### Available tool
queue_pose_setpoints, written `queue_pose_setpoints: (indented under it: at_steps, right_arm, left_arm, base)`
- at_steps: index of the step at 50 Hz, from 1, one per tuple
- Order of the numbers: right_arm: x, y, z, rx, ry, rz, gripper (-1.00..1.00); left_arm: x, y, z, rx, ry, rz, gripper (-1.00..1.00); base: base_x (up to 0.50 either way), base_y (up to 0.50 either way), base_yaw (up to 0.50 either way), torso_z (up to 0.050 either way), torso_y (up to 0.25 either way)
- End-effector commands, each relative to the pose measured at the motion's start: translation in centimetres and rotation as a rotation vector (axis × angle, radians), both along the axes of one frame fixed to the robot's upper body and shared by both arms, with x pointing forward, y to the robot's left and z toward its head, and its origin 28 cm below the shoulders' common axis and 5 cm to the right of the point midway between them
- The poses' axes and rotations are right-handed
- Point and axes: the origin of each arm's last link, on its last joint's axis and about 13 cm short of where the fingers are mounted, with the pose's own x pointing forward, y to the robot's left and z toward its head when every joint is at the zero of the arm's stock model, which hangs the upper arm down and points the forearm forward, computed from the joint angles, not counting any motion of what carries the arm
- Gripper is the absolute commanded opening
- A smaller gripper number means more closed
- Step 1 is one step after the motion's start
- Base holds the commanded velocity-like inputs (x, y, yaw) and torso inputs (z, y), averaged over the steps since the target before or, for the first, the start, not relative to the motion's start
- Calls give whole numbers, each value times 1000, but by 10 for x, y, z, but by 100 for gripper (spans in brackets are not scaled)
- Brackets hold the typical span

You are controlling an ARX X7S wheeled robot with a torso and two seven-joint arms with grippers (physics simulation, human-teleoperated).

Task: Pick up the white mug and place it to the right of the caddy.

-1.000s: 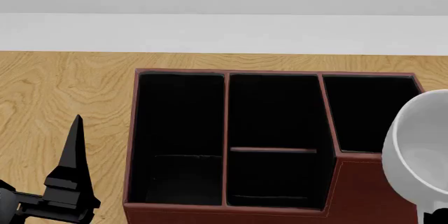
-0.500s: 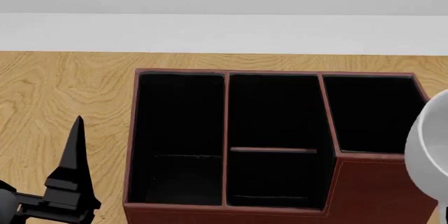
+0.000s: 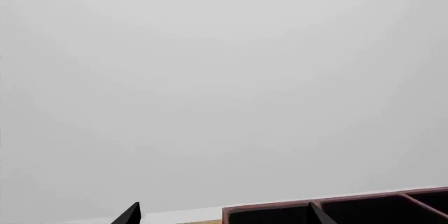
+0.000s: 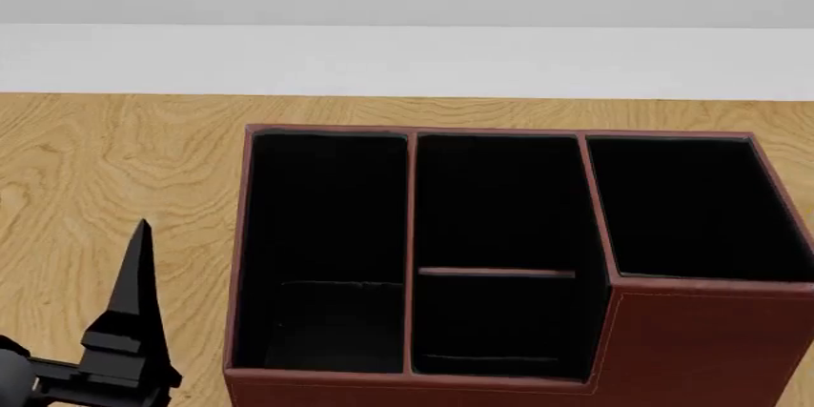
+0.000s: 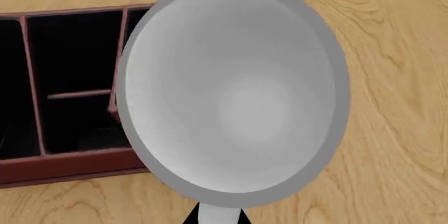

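- Gone from the head view within the last second is the plain glossy white ceramic mug [image 5: 234,95], which had been sliding off that view's right edge; it now shows only to the right wrist camera.
- That camera looks straight into the mug's open mouth, so the mug sits right in front of the right arm's fingers, with its loop handle apparently at the picture's bottom edge between them.
- Those fingers are barely in view; they seem clamped on the handle, but I cannot tell this for sure.
- Behind the mug lie the compartments of the large reddish-brown leather-look caddy [image 4: 509,254] with its black interior, and bare light wooden bench [image 5: 392,129] shows on the mug's other side.
- For the task this reads well: the mug looks lifted and carried toward the caddy's right side, so what remains is lowering it onto the bench and letting go.
- On the left arm the black pointed fingers [image 4: 128,312] hang beside the caddy's left wall, holding nothing; whether they are apart or together cannot be told.
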Motion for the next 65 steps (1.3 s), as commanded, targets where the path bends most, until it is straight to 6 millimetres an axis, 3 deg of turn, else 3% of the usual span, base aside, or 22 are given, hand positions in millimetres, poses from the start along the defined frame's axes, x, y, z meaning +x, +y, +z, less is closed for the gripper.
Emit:
queue_pose_setpoints:
  at_steps: [1,37,65]
  right_arm:
    - [6,-4,28,-54,-70,-41,-100]
    - [77,-52,45,-10,61,-206,-100]
    - [125,-79,21,27,148,-301,-100]
  left_arm:
    - [-3,2,0,-2,-1,8,100]
    - [-7,7,0,-22,-14,14,100]
    - [-8,8,0,-21,-15,15,100]
  base:
    - [0,0,0,0,0]
    - [0,0,0,0,0]
    - [0,0,0,0,0]
